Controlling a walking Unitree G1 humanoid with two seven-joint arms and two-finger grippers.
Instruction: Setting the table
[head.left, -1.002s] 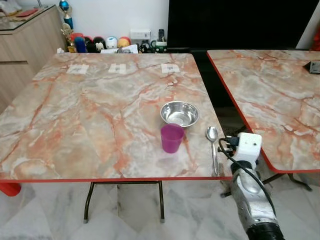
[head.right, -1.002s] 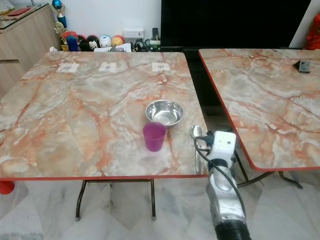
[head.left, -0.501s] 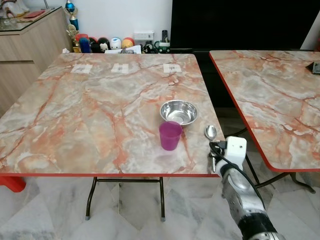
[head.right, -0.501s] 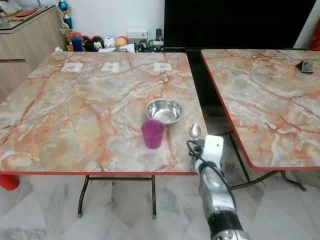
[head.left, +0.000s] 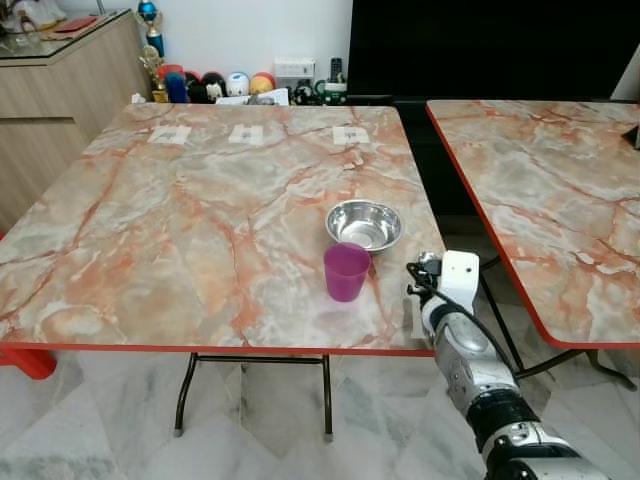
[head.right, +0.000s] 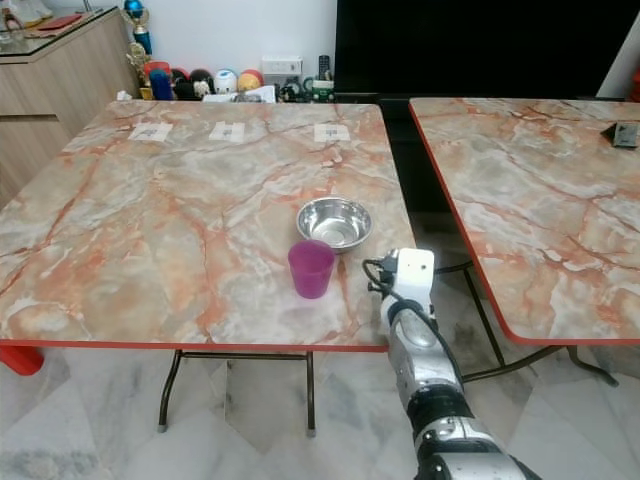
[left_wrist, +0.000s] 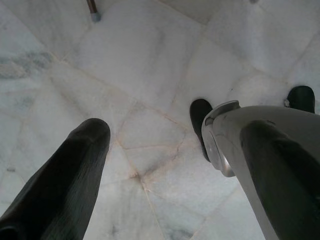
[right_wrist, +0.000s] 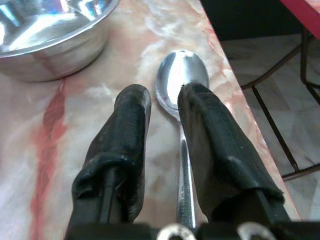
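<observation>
A steel bowl (head.left: 363, 224) and a purple cup (head.left: 346, 272) stand near the front right corner of the marble table (head.left: 200, 220), the cup just in front of the bowl. A metal spoon (right_wrist: 181, 75) lies flat to the right of the bowl, along the table's right edge. My right gripper (right_wrist: 162, 95) hovers low over the spoon, narrowly open, one finger over the handle and the spoon's bowl showing past the fingertips. Its white wrist box (head.left: 459, 277) hides the spoon in the eye views. My left gripper (left_wrist: 177, 132) hangs open over the floor.
A second marble table (head.left: 540, 180) stands to the right across a narrow gap. A wooden cabinet (head.left: 60, 90) is at the far left, with toys and small items (head.left: 230, 85) along the back wall. Three paper labels (head.left: 250, 133) lie at the table's far side.
My right arm has swung left from beside the table's edge to over the spoon, which it now covers in the eye views. The camera has shifted slightly. Bowl and cup have not moved.
</observation>
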